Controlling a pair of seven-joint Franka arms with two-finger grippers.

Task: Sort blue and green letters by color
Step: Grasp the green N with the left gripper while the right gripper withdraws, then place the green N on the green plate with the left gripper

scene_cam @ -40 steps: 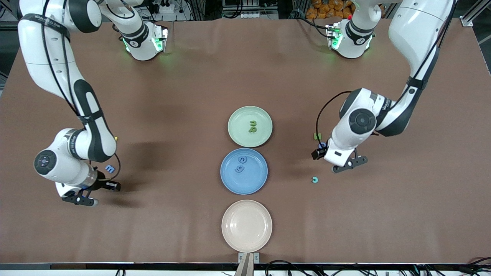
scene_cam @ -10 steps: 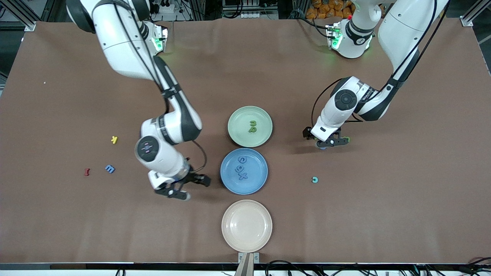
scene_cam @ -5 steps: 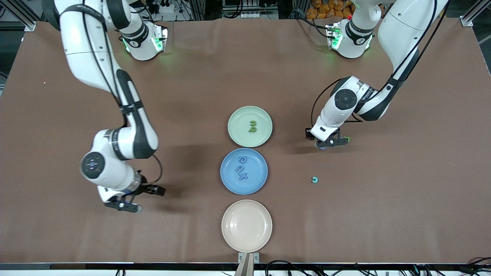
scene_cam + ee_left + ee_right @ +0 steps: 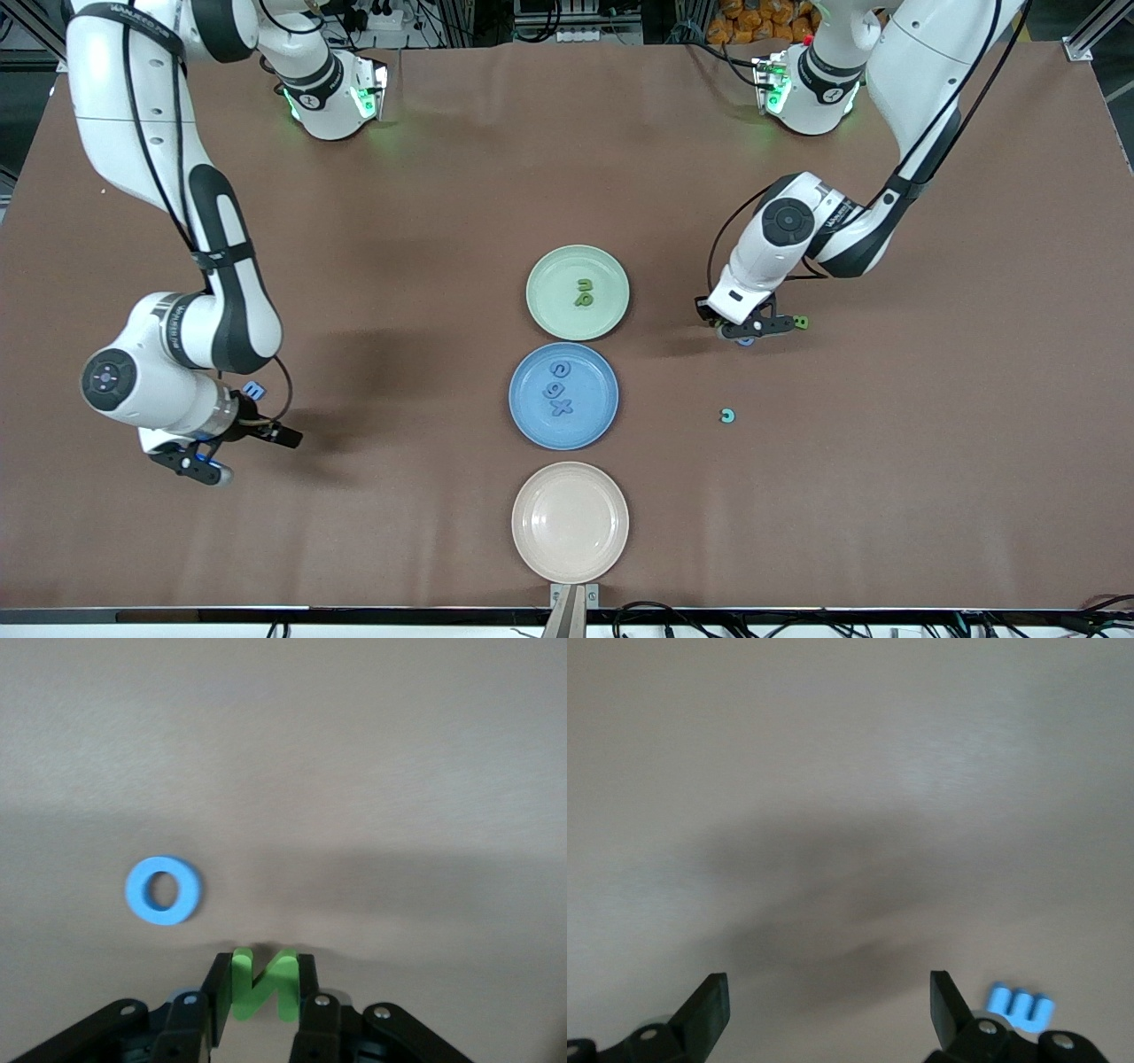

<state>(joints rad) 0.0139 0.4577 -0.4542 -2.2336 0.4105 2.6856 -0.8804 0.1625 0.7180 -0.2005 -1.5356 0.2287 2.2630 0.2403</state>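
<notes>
here the left gripper (image 4: 259, 992) is clamped on a green letter n (image 4: 258, 982) standing upright between its fingers, low over the table toward the left arm's end, just beside a flat blue o (image 4: 163, 890). the right gripper (image 4: 828, 1010), jaws apart, hovers beside a blue m (image 4: 1020, 1006).

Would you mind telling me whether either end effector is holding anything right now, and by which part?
The left end effector is shut on the green letter N, its fingers pinching the two outer uprights. The right end effector is open and holds nothing.
</notes>
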